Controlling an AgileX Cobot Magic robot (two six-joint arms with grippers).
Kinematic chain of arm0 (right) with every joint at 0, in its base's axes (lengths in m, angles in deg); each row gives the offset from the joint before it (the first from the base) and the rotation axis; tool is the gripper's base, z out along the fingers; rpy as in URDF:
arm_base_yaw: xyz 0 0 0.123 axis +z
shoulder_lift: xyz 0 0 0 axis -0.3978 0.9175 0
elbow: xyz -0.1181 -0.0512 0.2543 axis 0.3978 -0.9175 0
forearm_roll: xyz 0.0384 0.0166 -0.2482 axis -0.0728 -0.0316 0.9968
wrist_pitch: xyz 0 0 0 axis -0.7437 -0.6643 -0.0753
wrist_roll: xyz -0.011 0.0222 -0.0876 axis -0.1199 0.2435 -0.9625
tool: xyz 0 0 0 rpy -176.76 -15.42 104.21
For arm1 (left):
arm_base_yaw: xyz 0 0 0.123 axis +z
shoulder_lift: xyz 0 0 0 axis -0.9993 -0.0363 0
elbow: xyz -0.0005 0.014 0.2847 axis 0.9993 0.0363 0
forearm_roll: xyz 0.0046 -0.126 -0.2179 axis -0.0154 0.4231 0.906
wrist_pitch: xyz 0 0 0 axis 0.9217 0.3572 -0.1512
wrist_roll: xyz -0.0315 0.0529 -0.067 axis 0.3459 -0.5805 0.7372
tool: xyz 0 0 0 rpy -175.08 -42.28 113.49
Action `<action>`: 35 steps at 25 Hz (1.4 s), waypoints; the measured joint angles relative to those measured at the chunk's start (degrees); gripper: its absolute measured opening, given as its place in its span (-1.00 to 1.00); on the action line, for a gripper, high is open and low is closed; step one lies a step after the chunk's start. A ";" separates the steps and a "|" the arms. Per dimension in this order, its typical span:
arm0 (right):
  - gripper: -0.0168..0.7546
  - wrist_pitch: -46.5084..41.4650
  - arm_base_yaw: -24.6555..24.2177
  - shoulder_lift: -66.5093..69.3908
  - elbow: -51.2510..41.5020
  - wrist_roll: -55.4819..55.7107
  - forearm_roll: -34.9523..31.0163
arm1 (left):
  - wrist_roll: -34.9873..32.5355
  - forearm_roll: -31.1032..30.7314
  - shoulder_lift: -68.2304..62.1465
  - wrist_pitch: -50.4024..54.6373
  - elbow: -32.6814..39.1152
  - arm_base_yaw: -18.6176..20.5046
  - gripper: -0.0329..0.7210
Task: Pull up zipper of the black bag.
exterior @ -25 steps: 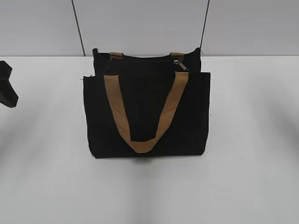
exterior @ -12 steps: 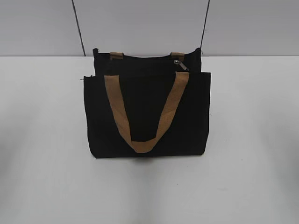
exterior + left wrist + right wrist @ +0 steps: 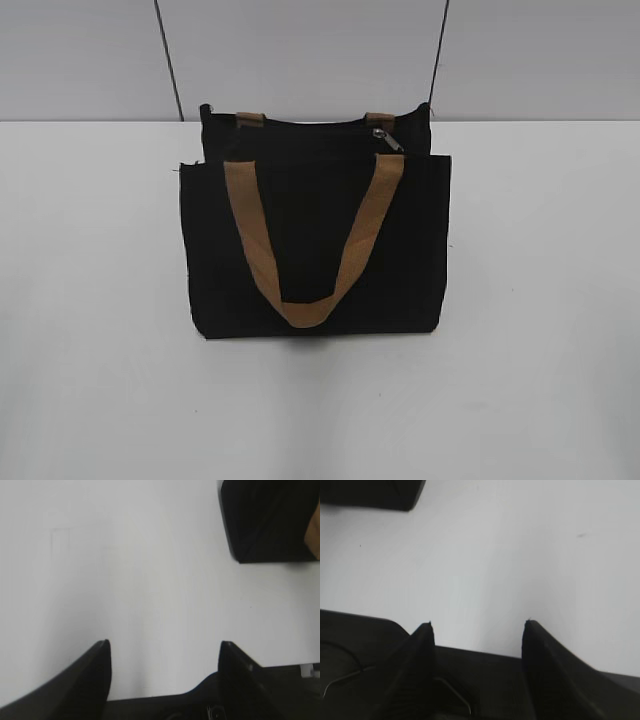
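Exterior view showed the bag (image 3: pixel 315 245), black with tan handles (image 3: pixel 310 240), lying flat on a white worktop (image 3: pixel 540 330). Its top edge pointed away from the camera. The zipper (image 3: pixel 386 138), a small silver pull, sat on that far edge, toward the bag's right end and just beside the right handle strap. Neither arm appeared in this view.

Left wrist view showed the left hand (image 3: pixel 165 647) released, its two dark fingers spread wide over bare worktop, with one corner of the bag (image 3: pixel 270 520) well apart from it. Right wrist view showed the right hand (image 3: pixel 477 625) likewise released and empty, with another bag corner (image 3: pixel 370 492) far from its fingers.

The arms had drawn back from the bag and the pull sat at the right end, so the task looked finished. The pull is tiny and lies close to the strap, so a hand could pinch webbing or fabric instead. With the soft bag unpinned, tugging the pull could drag the whole bag along the worktop rather than run the zip.
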 joint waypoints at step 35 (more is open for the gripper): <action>0.17 6.69 0.00 -19.51 -5.72 0.70 -0.59 | -1.76 -1.02 23.92 -3.81 5.29 0.00 0.37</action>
